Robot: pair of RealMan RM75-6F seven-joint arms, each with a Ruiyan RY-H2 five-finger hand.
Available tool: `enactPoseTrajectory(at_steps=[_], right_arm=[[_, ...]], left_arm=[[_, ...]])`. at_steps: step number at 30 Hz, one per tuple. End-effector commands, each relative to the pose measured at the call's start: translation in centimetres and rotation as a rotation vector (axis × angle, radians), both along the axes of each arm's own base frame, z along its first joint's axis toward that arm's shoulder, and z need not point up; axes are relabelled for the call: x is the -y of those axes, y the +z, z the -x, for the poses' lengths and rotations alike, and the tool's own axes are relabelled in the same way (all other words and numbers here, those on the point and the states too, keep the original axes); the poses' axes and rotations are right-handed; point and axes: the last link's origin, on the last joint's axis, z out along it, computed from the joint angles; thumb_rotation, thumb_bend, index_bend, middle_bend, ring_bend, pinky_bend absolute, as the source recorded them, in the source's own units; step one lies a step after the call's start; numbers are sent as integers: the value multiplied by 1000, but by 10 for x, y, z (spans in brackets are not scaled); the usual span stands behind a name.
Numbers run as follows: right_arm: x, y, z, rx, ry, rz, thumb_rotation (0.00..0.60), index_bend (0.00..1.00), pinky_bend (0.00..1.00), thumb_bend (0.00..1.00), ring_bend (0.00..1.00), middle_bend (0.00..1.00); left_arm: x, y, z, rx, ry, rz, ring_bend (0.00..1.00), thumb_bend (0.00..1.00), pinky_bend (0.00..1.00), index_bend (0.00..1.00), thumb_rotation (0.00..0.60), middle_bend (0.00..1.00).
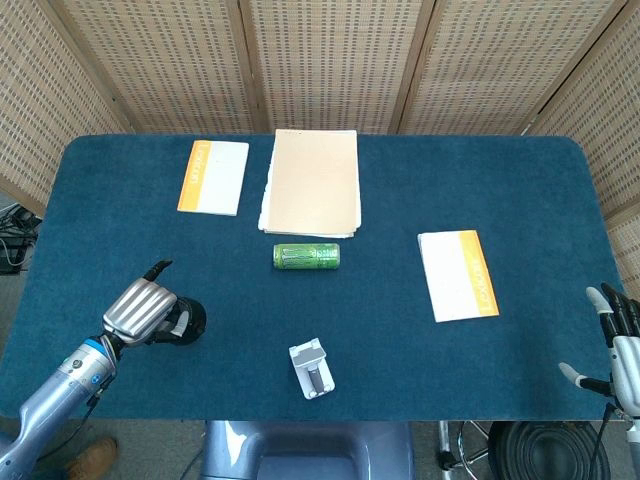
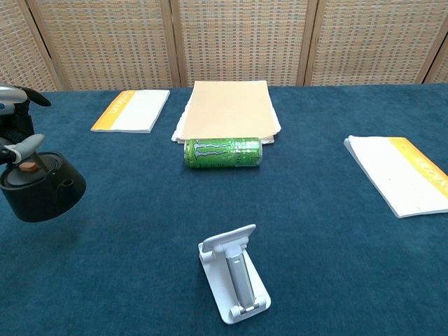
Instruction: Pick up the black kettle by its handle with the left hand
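The black kettle (image 1: 190, 319) is small and round, with a brown knob on its lid. My left hand (image 1: 143, 308) grips its handle from above, fingers curled over it, near the table's front left. In the chest view the kettle (image 2: 43, 194) hangs at the left edge, seemingly just off the blue cloth, under my left hand (image 2: 15, 115), which the frame partly cuts off. My right hand (image 1: 618, 345) hangs over the table's front right corner, fingers spread and holding nothing.
A green can (image 1: 306, 256) lies on its side mid-table. A white phone stand (image 1: 312, 369) sits near the front edge. A tan folder stack (image 1: 311, 180) and an orange-white booklet (image 1: 213, 176) lie at the back, another booklet (image 1: 457, 274) at the right.
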Motion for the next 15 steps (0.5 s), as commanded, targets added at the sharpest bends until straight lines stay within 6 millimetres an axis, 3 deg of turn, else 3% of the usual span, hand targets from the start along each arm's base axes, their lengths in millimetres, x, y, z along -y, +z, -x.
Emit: enactPoseTrajectory(at_steps=[1,5,8,15], right_arm=[[0,0,0,0,0,0,600,0,0,0,0,0],[0,1,0,1,-1,2,600,0,0,0,0,0],[0,0,0,0,0,0,600,0,0,0,0,0],[0,0,0,0,-1,1,600,0,0,0,0,0]], left_arm=[[0,0,0,-4,0,0,856,998,69,1000,229,1000],[-1,0,0,-15,-7,-10,855,1000,95,1000,215,1000],[-3,-2,0,-20,-25,-24,856,1000,168,1000,188,1000],[-10,-7,3,-76,-60,-66,866,1000,482,1000,156,1000]])
